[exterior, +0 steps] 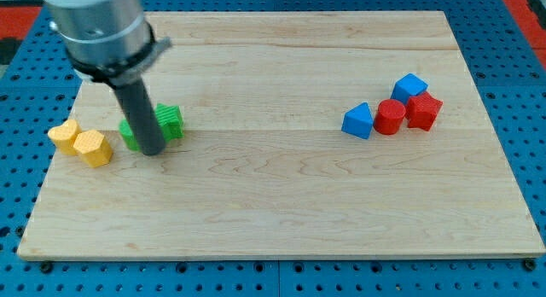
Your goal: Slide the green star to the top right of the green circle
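Observation:
Two green blocks sit close together at the board's left. The right one (170,120) has ridged sides and looks like the green star. The left one (128,132) is partly hidden behind the rod and may be the green circle; I cannot tell its shape for sure. My tip (153,151) rests on the board just below the gap between them, touching or nearly touching both. The rod rises up and to the left from there and covers the place where the two green blocks meet.
Two yellow blocks (64,135) (93,148) lie left of the green ones, near the board's left edge. At the right is a cluster: a blue triangle (358,120), a red cylinder (390,117), a blue cube (409,85) and a red block (424,110).

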Robot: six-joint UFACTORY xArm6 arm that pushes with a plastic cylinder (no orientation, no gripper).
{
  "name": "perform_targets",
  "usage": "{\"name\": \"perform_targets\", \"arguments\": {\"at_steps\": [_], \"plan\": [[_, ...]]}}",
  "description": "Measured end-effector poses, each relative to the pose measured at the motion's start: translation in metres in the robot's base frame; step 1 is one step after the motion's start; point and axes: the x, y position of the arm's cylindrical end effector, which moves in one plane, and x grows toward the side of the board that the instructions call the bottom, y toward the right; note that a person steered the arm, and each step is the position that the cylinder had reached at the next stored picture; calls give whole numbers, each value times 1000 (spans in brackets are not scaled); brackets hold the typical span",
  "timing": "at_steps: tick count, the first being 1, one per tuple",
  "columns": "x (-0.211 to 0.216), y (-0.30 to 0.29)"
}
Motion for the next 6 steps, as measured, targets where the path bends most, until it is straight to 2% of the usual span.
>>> {"name": "perform_targets", "arguments": {"at_steps": [2,4,5,6], "plan": [[-58,-38],[8,-3],[-19,31],[-75,-21]]}}
